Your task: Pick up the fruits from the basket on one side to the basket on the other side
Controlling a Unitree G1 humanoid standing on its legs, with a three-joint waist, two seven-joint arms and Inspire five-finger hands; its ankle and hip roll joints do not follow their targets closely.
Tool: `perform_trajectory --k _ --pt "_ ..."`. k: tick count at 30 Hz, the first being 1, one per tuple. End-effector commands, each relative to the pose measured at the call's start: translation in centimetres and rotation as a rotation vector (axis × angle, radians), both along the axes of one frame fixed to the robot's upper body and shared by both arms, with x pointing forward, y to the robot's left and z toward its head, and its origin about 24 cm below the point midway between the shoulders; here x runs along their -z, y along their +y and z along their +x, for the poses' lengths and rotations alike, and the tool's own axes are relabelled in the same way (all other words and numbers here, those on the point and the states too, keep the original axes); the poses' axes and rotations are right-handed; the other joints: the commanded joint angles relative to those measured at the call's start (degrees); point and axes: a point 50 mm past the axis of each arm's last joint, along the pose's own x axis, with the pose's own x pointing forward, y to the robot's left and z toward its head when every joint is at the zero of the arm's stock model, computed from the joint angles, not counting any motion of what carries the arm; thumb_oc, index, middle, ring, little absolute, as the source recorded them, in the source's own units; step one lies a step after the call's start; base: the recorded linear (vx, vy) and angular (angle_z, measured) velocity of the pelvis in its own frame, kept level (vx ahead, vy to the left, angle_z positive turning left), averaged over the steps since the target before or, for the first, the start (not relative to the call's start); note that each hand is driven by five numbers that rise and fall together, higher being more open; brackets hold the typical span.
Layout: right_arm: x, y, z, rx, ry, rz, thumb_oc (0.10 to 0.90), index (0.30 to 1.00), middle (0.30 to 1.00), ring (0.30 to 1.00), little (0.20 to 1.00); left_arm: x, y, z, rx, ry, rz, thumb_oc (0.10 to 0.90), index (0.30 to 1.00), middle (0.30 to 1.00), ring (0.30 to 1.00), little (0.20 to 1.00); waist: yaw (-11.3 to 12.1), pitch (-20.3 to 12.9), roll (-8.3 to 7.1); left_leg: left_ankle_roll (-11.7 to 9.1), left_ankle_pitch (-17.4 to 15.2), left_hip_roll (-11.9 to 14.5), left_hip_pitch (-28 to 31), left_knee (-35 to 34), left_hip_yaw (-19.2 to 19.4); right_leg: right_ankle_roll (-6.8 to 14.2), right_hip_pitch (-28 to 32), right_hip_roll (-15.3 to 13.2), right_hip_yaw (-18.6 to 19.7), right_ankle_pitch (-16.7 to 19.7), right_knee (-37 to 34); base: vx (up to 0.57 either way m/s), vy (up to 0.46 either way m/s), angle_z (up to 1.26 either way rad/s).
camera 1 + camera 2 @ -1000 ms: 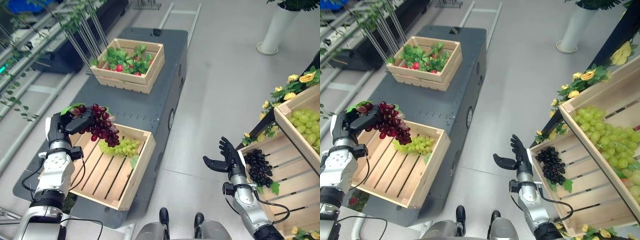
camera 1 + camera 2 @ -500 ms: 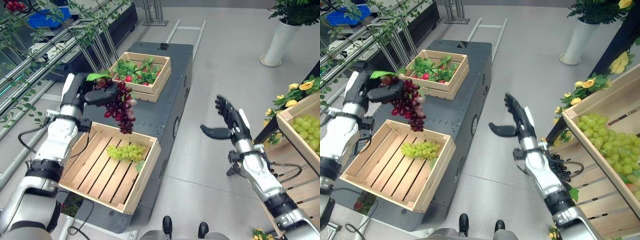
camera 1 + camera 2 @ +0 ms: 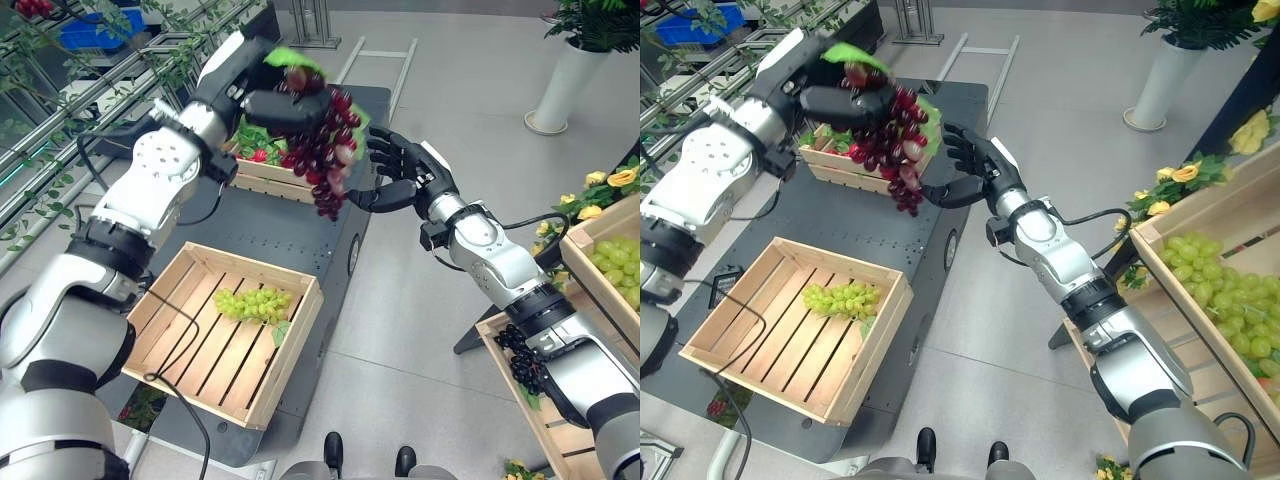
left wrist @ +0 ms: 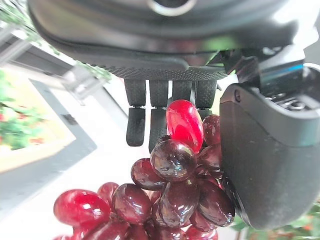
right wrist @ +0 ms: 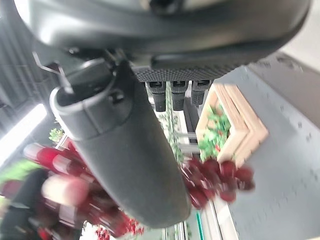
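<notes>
My left hand [image 3: 262, 92] is raised above the dark cart and is shut on a bunch of red grapes [image 3: 322, 148] with a green leaf; the bunch [image 4: 175, 190] hangs down from its fingers. My right hand [image 3: 405, 172] is open, palm turned toward the bunch, just to its right and almost touching it. Below, a near wooden crate [image 3: 205, 375] on the cart holds a green grape bunch [image 3: 252, 303]. On the right, slanted crates hold dark grapes [image 3: 520, 360] and green grapes [image 3: 1215, 290].
A far wooden crate [image 3: 262, 172] with green leaves and red fruit stands on the dark cart [image 3: 300, 235] behind the raised bunch. Yellow flowers [image 3: 600, 178] edge the right shelf. A white planter [image 3: 560, 70] stands far right; the grey floor lies between cart and shelf.
My left hand has lifted the red grapes higher and to the right. The right hand has swung left and up to meet the bunch. The camera has shifted too.
</notes>
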Motion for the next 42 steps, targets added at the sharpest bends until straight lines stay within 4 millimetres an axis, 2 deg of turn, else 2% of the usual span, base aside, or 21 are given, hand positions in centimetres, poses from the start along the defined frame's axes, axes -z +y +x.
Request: perform_trajectory --k 1,6,10,15,20,28,38,42 --pt "-1.5 1.0 0.5 -0.063 -0.03 0.061 0.8 0.9 0.9 0.9 0.9 -5.6 -0.5 -0.4 0.028 -0.165 -0.153 0.4 0.3 0.3 0.3 0.3 2.09 -12.39 -1.48 -1.74 -4.41 -1.83 0.53 0.06 -0.59 -0.85 -0.86 -1.78 -0.1 0.59 0.08 -0.01 -0.036 0.03" --pt "-0.4 2.6 1.0 -0.155 0.119 0.194 0.8 0.9 0.9 0.9 0.9 -6.5 -3.4 -0.4 0.114 -0.174 -0.177 0.4 0.3 0.3 0.3 0.3 2.72 -13.06 -1.79 -1.87 -4.51 -1.85 0.4 0.06 -1.21 -0.81 -0.84 -1.91 -0.71 0.38 0.08 0.0 0.0 0.0" --pt "-0.1 3.6 0.9 -0.181 0.156 0.267 0.8 0.9 0.9 0.9 0.9 -6.5 -4.6 -0.4 0.149 -0.166 -0.187 0.4 0.3 0.3 0.3 0.3 3.09 -13.41 -1.8 -1.91 -4.56 -1.8 0.42 0.06 -1.48 -0.74 -0.72 -1.99 -1.11 0.28 0.08 0.02 -0.01 0.04" --pt "-1.4 4.7 0.6 -0.194 0.083 0.337 0.8 0.9 0.9 0.9 0.9 -6.1 -5.4 -0.3 0.165 -0.133 -0.164 0.4 0.3 0.3 0.3 0.3 3.28 -13.56 -1.83 -1.89 -4.49 -1.78 0.28 0.06 -1.81 -0.67 -0.77 -1.98 -1.32 0.3 0.08 0.02 -0.013 0.07" --pt "-4.0 5.8 -0.4 -0.186 -0.044 0.432 0.8 0.9 0.9 0.9 0.9 -4.4 -5.0 0.2 0.154 -0.067 -0.128 0.4 0.3 0.3 0.3 0.3 3.17 -13.48 -1.7 -1.68 -4.48 -1.82 0.26 0.06 -2.0 -0.71 -0.83 -1.85 -1.07 0.32 0.08 0.0 0.0 0.0" --pt "-6.0 5.6 -0.9 -0.151 -0.145 0.486 0.8 0.9 0.9 0.9 0.9 -3.0 -4.2 0.9 0.099 -0.014 -0.07 0.4 0.3 0.3 0.3 0.3 2.85 -13.48 -1.74 -1.58 -4.48 -1.68 0.52 0.06 -1.7 -0.7 -0.81 -1.73 -0.71 0.4 0.08 0.0 0.0 0.0" --pt "-5.7 4.5 -1.2 -0.101 -0.174 0.555 0.8 0.9 0.9 0.9 0.9 -1.9 -1.4 1.4 -0.018 0.009 -0.074 0.4 0.3 0.3 0.3 0.3 2.46 -13.34 -1.4 -1.6 -4.45 -1.45 0.75 0.06 -1.28 -0.64 -0.75 -1.76 -0.4 0.44 0.08 0.0 0.0 0.0" --pt "-5.5 4.9 -1.4 -0.159 -0.159 0.606 0.8 0.9 0.9 0.9 0.9 -1.8 -1.5 1.4 0.023 0.012 -0.138 0.4 0.3 0.3 0.3 0.3 2.47 -13.13 -1.18 -1.55 -4.56 -1.6 0.81 0.06 -1.57 -0.71 -0.74 -1.79 -0.39 0.41 0.08 0.0 0.0 0.0"
